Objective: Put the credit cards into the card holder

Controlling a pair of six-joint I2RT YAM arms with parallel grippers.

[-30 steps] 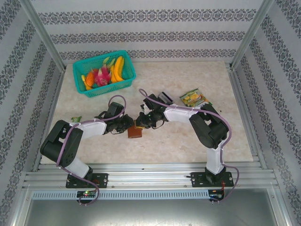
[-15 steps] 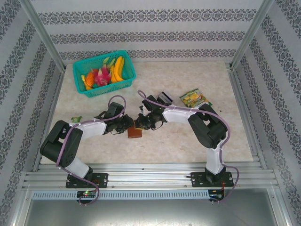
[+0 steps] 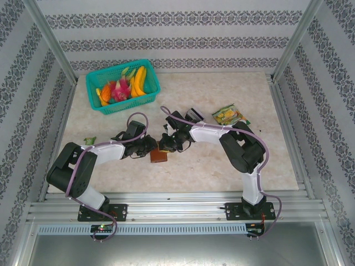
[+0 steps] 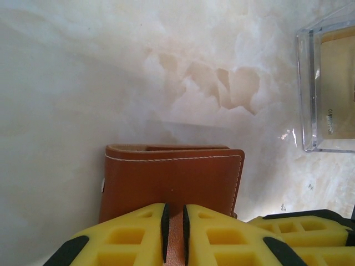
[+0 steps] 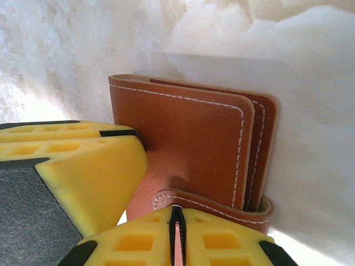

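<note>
Right arm (image 3: 222, 134) has edged its forearm slightly left; left arm (image 3: 105, 149) and card holder (image 3: 159, 157) have not shifted.

- Far left: teal plastic lattice basket (image 3: 133, 101) holding fruit-shaped pieces in yellow, orange and pink.
- Left jaws: yellow ribbed pads (image 4: 127, 238) pressed onto the card holder's near edge, leather pinched between them.
- Card holder: tan-brown smooth leather, white stitching, rounded corners, folded shut, lying mid-surface between both arms.
- Right jaws: yellow pads (image 5: 138, 244) nipping the holder's thin strap.
- Clear hard plastic box (image 4: 327, 88) just right of the holder, apart from it; something tan inside.
- Green-yellow crinkled snack packet (image 3: 228, 115) farther right.
- Surface (image 3: 222, 166): pale, glossy, marble-patterned. Walls papered in grey ornamental bands; aluminium frame rails.
</note>
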